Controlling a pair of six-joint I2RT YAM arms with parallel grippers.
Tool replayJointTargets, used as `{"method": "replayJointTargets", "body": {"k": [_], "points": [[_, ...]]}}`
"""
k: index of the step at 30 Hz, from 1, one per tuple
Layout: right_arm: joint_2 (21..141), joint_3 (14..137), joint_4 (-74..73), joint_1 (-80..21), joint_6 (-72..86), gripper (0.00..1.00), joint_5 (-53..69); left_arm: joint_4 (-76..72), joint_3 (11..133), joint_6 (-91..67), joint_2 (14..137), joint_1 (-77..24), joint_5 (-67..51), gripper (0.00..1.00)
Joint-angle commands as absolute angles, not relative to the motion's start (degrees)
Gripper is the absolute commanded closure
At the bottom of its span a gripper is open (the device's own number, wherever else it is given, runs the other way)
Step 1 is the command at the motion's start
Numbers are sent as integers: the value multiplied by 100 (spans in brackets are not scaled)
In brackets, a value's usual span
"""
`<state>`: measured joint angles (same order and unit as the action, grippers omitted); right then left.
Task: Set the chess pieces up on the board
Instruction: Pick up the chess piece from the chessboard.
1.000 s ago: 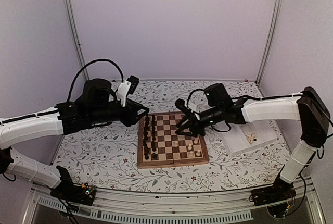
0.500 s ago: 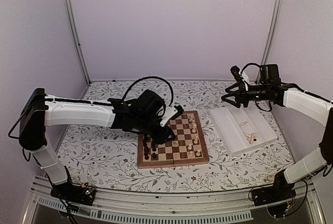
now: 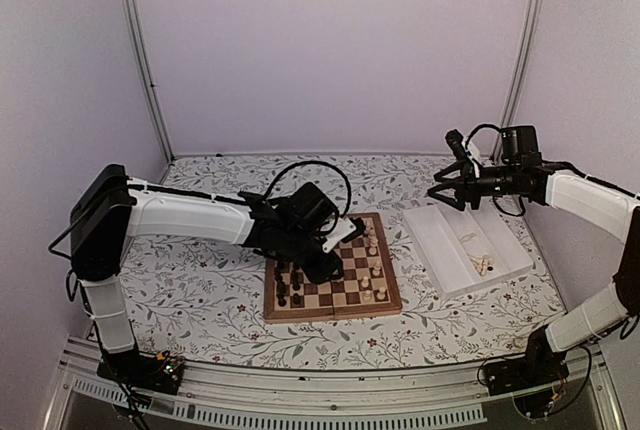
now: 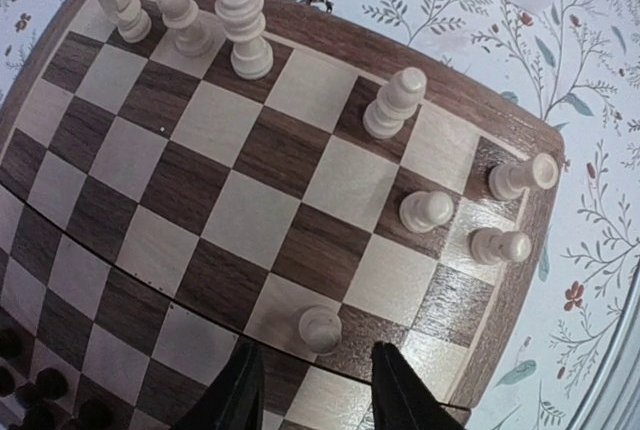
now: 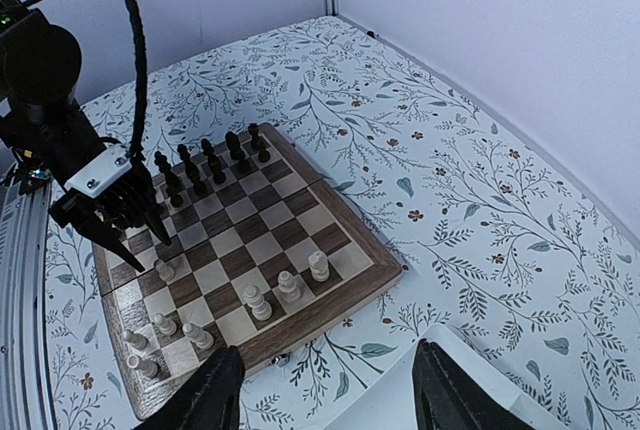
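The board [image 3: 330, 315] lies mid-table. Dark pieces stand in rows along its left side, and several pale pieces [image 3: 372, 242] stand on its right side. My left gripper [image 3: 328, 265] hangs open low over the board's middle. In the left wrist view its jaws [image 4: 318, 390] stand apart, with a pale pawn [image 4: 320, 328] upright just ahead of the gap, untouched. My right gripper [image 3: 443, 193] is open and empty, raised above the far end of the white tray [image 3: 455, 240]. A few pale pieces [image 3: 481, 263] lie in the tray.
The right wrist view shows the board [image 5: 330, 300], the left gripper [image 5: 120, 210] over it, and the tray's corner [image 5: 400, 410] below. The floral tablecloth [image 3: 200, 290] surrounds the board. Walls and metal posts enclose the back and sides.
My right gripper has left the board and risen to above the tray's far end. My left gripper has moved from the board's left edge onto the board, then a little further right.
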<state>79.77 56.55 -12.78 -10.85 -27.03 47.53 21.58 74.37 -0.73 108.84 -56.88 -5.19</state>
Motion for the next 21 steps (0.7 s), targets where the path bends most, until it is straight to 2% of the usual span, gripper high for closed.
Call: {"method": "replayJointTargets", "body": {"k": [1, 5, 11, 21], "points": [[7886, 5607, -1375, -1096, -2824, 40, 4910, 2123, 7734, -9, 11120, -5720, -526, 62], [7969, 5640, -1435, -1094, -2860, 40, 4981, 2202, 7908, -9, 11339, -5714, -565, 65], [7970, 5634, -1441, -1092, -2892, 40, 4992, 2282, 8073, -9, 11477, -5693, -675, 78], [8016, 5660, -1503, -1096, -2942, 40, 5003, 2415, 8316, -9, 11664, -5695, -824, 86]]}}
